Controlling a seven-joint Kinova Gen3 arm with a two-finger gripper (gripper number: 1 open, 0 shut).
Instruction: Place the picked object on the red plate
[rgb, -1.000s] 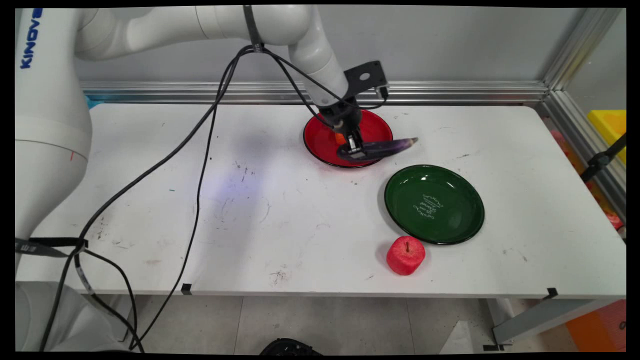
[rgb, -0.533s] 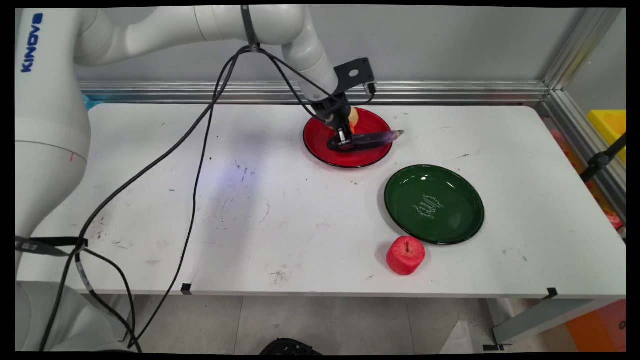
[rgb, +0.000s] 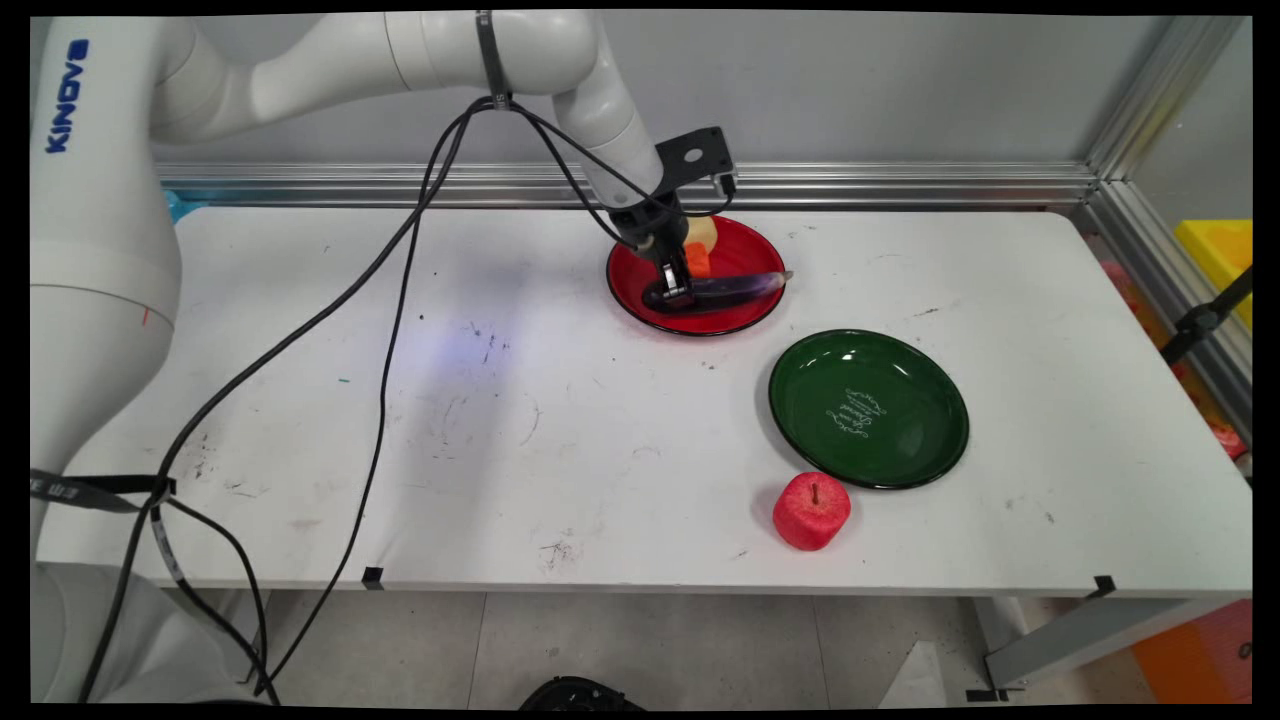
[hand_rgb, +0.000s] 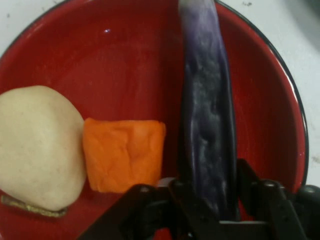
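My gripper (rgb: 672, 292) (hand_rgb: 207, 200) is shut on a long purple eggplant (rgb: 725, 288) (hand_rgb: 207, 115), low over the red plate (rgb: 640, 285) (hand_rgb: 120, 60) at the table's back middle. The eggplant lies lengthwise across the plate, its tip reaching the plate's right rim in the main view. Beside it on the plate sit an orange block (rgb: 698, 261) (hand_rgb: 124, 154) and a pale cream rounded piece (rgb: 702, 232) (hand_rgb: 37, 145), touching each other.
A green plate (rgb: 868, 408) sits right of centre. In front of it, near the table's front edge, stands a red apple (rgb: 811, 510). Black cables (rgb: 390, 340) hang from the arm across the table's left half.
The gripper has moved left and toward the back with the eggplant, bringing it from overhanging the plate's right rim to lying over the plate's inside. The orange block and cream piece are now more fully in view.
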